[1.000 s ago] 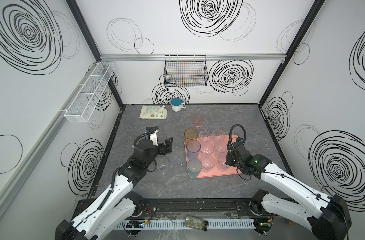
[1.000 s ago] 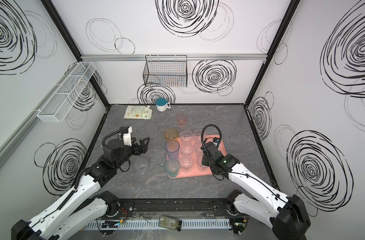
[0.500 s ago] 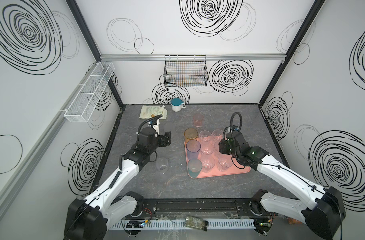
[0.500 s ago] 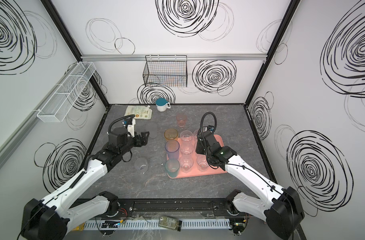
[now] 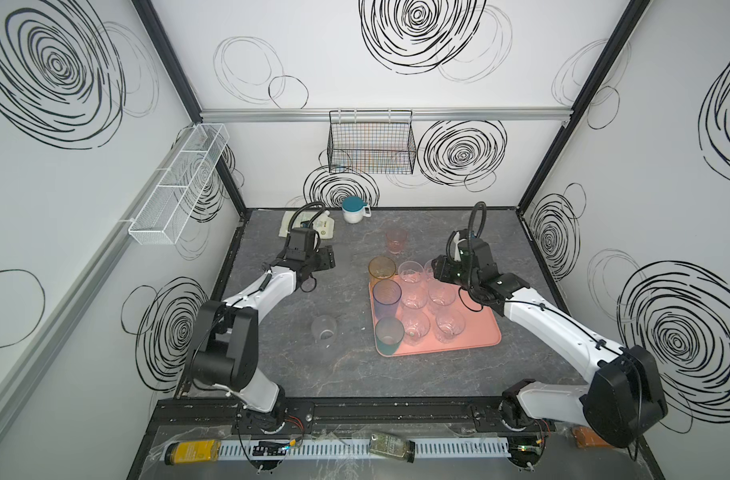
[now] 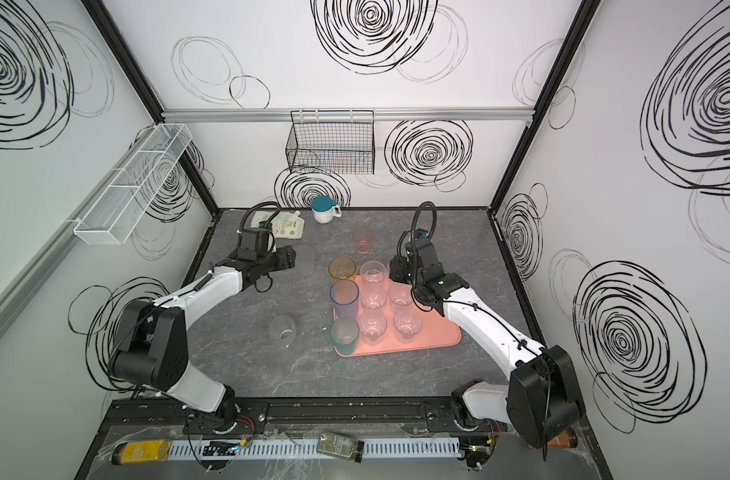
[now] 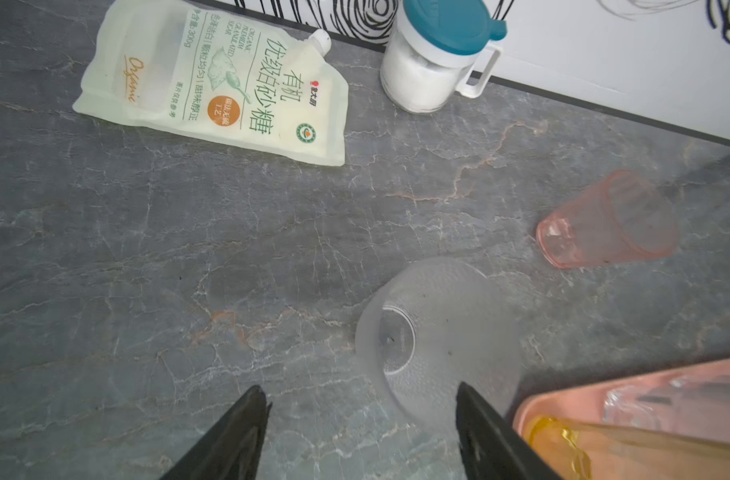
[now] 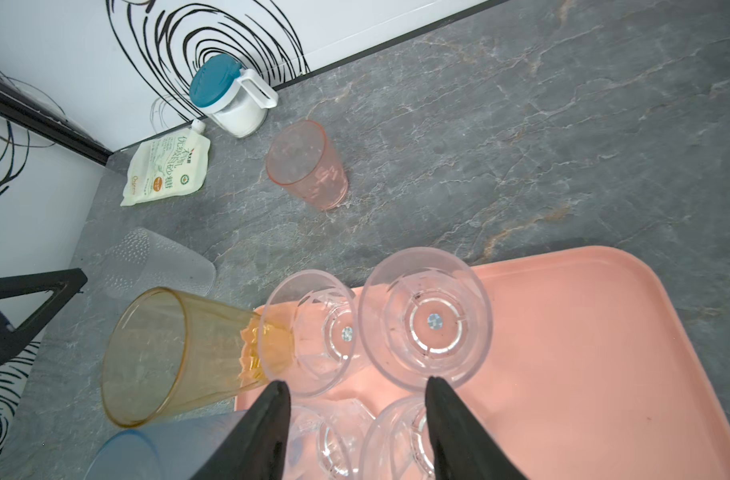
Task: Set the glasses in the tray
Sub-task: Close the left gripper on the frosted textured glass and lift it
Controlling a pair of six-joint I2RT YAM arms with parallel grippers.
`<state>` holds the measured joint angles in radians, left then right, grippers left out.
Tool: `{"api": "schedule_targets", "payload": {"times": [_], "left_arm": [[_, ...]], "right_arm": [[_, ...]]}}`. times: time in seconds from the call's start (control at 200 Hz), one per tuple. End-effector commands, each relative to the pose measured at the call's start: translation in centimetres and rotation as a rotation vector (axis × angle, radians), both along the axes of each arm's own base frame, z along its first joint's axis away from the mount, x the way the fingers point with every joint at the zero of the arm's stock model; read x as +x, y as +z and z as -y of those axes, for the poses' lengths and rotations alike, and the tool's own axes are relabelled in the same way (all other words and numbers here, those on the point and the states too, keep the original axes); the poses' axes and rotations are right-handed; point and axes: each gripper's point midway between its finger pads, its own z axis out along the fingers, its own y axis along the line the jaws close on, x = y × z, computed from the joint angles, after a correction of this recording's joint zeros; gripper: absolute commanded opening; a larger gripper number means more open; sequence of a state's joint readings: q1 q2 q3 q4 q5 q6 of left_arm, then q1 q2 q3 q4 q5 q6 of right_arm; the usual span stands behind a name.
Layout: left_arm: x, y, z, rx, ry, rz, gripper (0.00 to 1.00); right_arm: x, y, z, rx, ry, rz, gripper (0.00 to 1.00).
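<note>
Both arms are reaching farther than a second ago. The left arm is no longer hovering by the clear glass [image 5: 324, 327] on the near tabletop [image 5: 355, 374], and the right arm is now hanging over the far end of the tray [image 5: 479, 332]. The left fingers [image 7: 238, 436] are standing apart, grasping nothing. The frosted tumbler [image 7: 433, 336] is standing just ahead of them, left of the tray. The right fingers [image 8: 267, 428] are released too, above clear glasses. Amber, blue, teal and clear glasses are standing in the tray. The pink tumbler [image 5: 396, 240] is standing on the far tabletop.
</note>
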<state>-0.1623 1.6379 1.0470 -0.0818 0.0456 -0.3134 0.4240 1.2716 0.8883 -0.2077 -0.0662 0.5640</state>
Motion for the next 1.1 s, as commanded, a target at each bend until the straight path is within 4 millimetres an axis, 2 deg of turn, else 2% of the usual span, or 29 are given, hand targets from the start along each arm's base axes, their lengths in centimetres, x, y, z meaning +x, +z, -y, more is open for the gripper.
{"api": "schedule_targets", "payload": {"times": [0.0,0.18,0.315,0.46,0.58,0.715,0.765,0.81,0.966,1.096], "left_arm": [[1.2,0.0,0.8,0.012,-0.05,0.002,0.73],[3.8,-1.0,0.9,0.044,-0.049,-0.009,0.68],[5.1,-2.3,0.9,0.108,-0.055,-0.041,0.53],[4.8,-2.8,2.0,0.202,-0.074,-0.052,0.38],[4.2,-3.4,0.4,0.328,-0.025,-0.083,0.28],[3.7,-2.3,0.9,0.295,-0.041,-0.061,0.16],[3.6,-1.0,1.0,0.284,-0.04,-0.037,0.1],[3.5,0.5,0.7,0.29,-0.019,-0.013,0.0],[2.7,9.4,2.3,0.313,0.016,0.167,0.0],[1.9,16.4,3.7,0.253,0.014,0.288,0.0]], "right_arm": [[-0.7,-0.3,-0.2,0.016,0.042,0.013,0.57],[-1.3,-1.4,-0.3,0.018,0.053,-0.011,0.57],[-1.1,-0.7,0.0,0.004,0.048,0.007,0.58],[-1.0,-0.5,0.3,0.004,0.039,0.02,0.58],[-1.0,-0.3,0.2,0.022,0.03,0.016,0.58],[-1.1,0.2,0.1,0.045,0.023,0.035,0.59],[-1.1,0.4,0.1,0.046,0.021,0.037,0.59],[-1.1,0.5,0.1,0.045,0.024,0.033,0.6],[-0.7,1.4,0.1,0.054,0.025,0.039,0.61],[-0.3,2.2,0.9,0.065,0.005,0.048,0.61]]}}
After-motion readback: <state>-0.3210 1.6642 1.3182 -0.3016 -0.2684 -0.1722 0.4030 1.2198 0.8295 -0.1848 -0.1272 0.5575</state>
